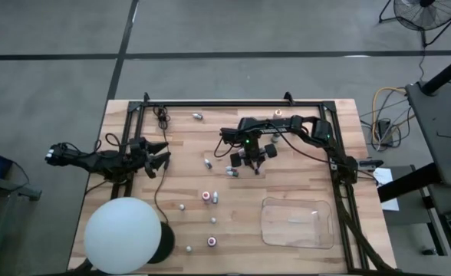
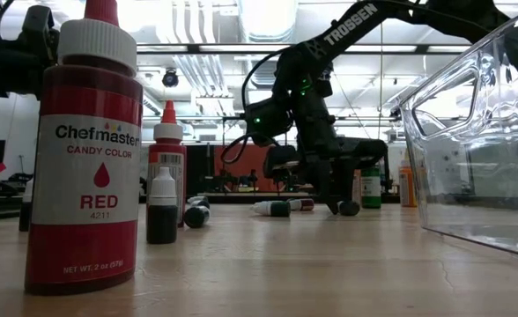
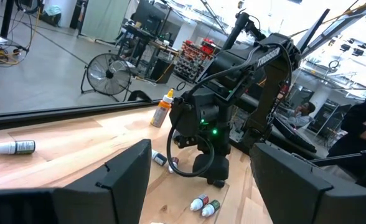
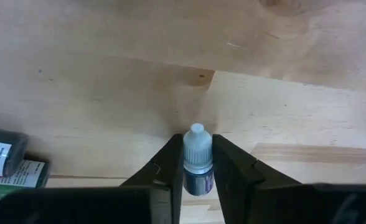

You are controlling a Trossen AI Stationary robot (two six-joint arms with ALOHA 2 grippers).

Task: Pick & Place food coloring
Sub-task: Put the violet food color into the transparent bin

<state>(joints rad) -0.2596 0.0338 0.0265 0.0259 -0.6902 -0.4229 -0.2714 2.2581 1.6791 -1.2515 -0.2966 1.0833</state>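
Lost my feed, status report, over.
Right claw shut on small white-capped bottle, mid-table. Left claw open, waiting at left edge. Two lying bottles close beside; tray unobstructed.

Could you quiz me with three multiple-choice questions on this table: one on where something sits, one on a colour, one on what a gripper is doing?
1. Where on the wooden table is the clear tray, seen from above?
A. Far left corner
B. Near right part
C. Dead centre

2. What colour is the cap of the small bottle between the right gripper's fingers?
A. White
B. Red
C. Green

3. What is the left gripper doing?
A. Clamping a bottle
C. Pressing on the big white ball
B. Standing open, holding nothing

Answers:
1 B: the high view shows the tray at the near right, below the right arm.
2 A: the right wrist view shows a white cap poking up between the two fingers.
3 B: the left wrist view shows its fingers wide apart with nothing between them.
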